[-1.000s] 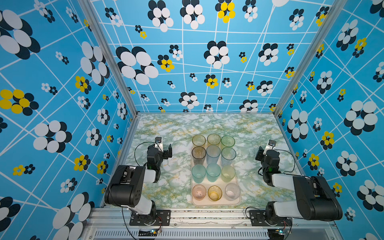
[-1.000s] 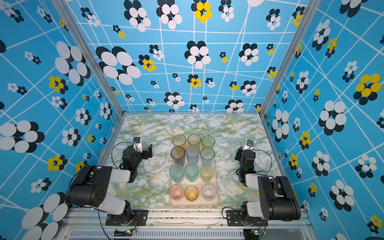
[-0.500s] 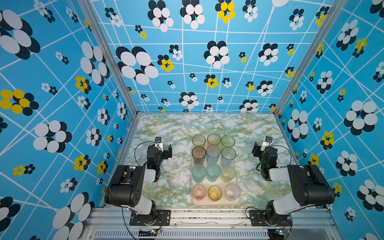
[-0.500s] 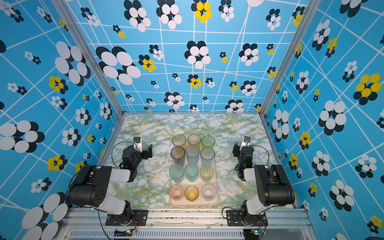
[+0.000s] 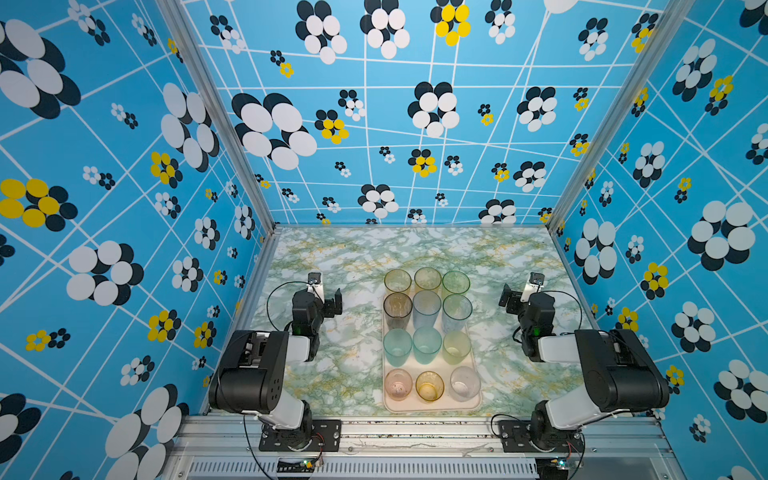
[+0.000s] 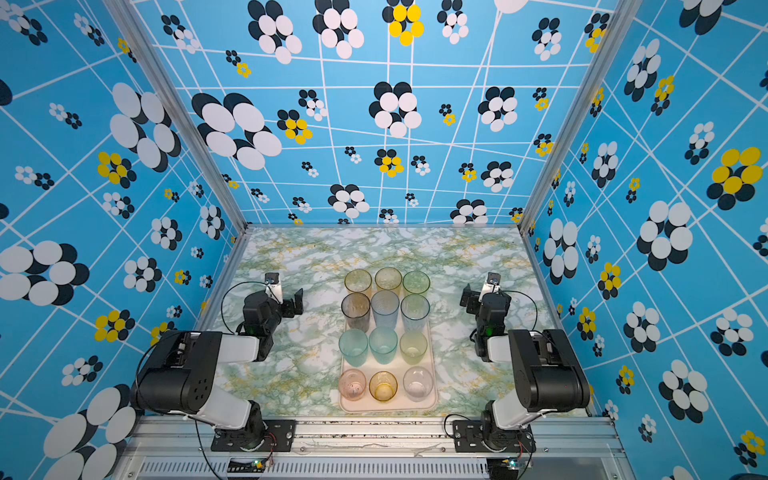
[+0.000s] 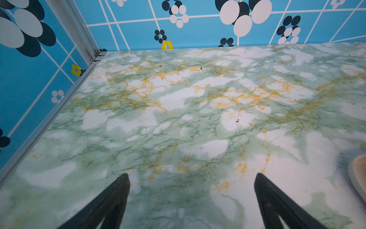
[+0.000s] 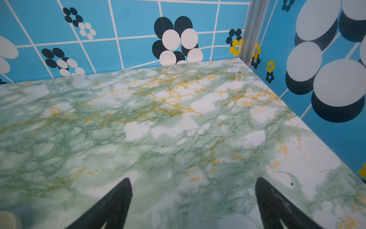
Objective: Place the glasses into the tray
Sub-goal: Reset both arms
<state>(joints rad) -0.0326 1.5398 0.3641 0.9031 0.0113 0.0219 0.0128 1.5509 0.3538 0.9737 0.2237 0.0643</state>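
Note:
Several translucent glasses [image 5: 427,345] [image 6: 384,345] stand upright in rows of three on the cream tray [image 5: 432,406] [image 6: 388,408], green, yellow, amber, blue, teal, pink and clear. My left gripper [image 5: 335,300] [image 6: 297,301] rests left of the tray, open and empty. In the left wrist view the left gripper [image 7: 191,175] hangs over bare marble, with the tray's rim [image 7: 356,174] at the picture's edge. My right gripper [image 5: 509,298] [image 6: 468,297] sits right of the tray, open. In the right wrist view the right gripper [image 8: 193,179] holds nothing.
The green and yellow marbled tabletop [image 5: 415,249] is boxed in by blue flowered walls [image 5: 415,124] on three sides. Aluminium posts [image 5: 582,166] stand at the far corners. Both arm bases [image 5: 299,434] are bolted to the front rail.
The right arm has pulled its elbow up and back, and its gripper has shifted slightly toward the tray with the jaws spreading wide. The left arm and the glasses have not moved.

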